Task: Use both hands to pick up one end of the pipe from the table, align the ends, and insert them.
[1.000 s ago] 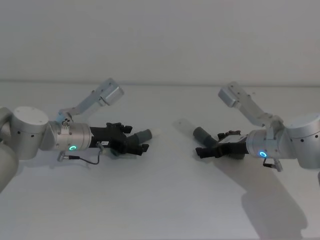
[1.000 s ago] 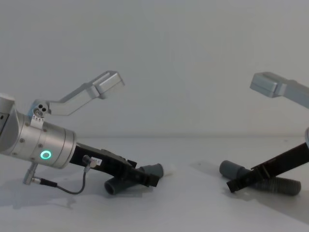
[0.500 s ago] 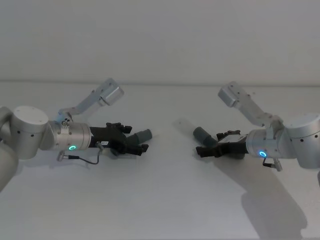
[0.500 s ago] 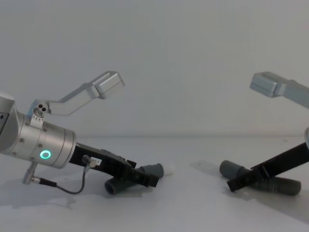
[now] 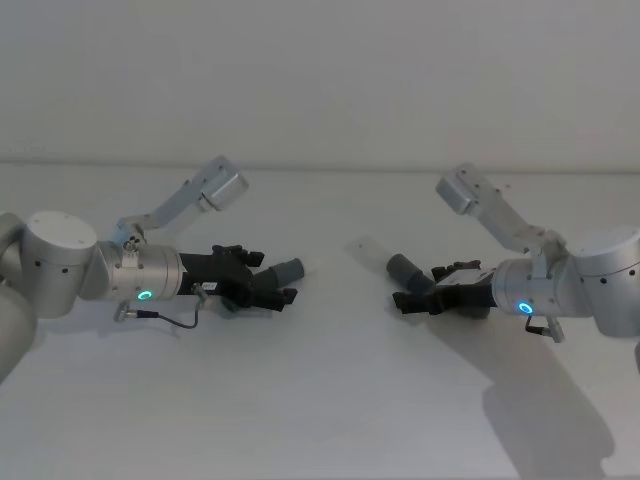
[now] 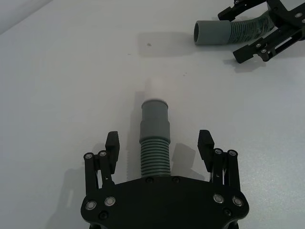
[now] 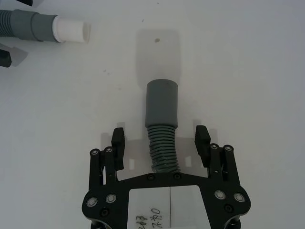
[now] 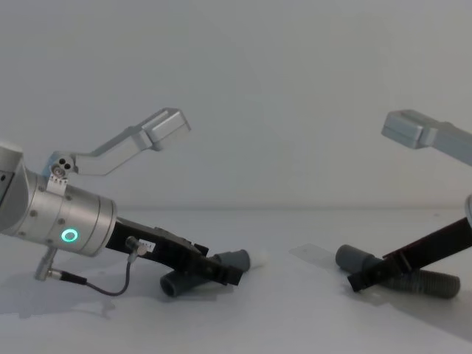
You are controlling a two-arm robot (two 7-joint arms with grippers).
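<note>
Two dark grey pipe pieces lie on the white table [image 5: 330, 390]. The left piece [image 5: 285, 271] has a smooth cuff with a short white tip [image 6: 156, 88]. My left gripper [image 6: 159, 142] is open, its fingers on either side of that piece's ribbed body [image 6: 155, 155] without touching it. The right piece [image 5: 405, 268] has a plain smooth cuff [image 7: 162, 102] pointing toward the left piece. Around its ribbed part stands my right gripper [image 7: 160, 136], open too, fingers apart from the hose. In the chest view both grippers [image 8: 221, 273] [image 8: 360, 279] sit low at the table.
A gap of bare table separates the two cuffs. A faint rectangular patch [image 5: 365, 246] marks the surface just behind that gap. The silver camera brackets [image 5: 215, 187] [image 5: 462, 190] stick up over each wrist.
</note>
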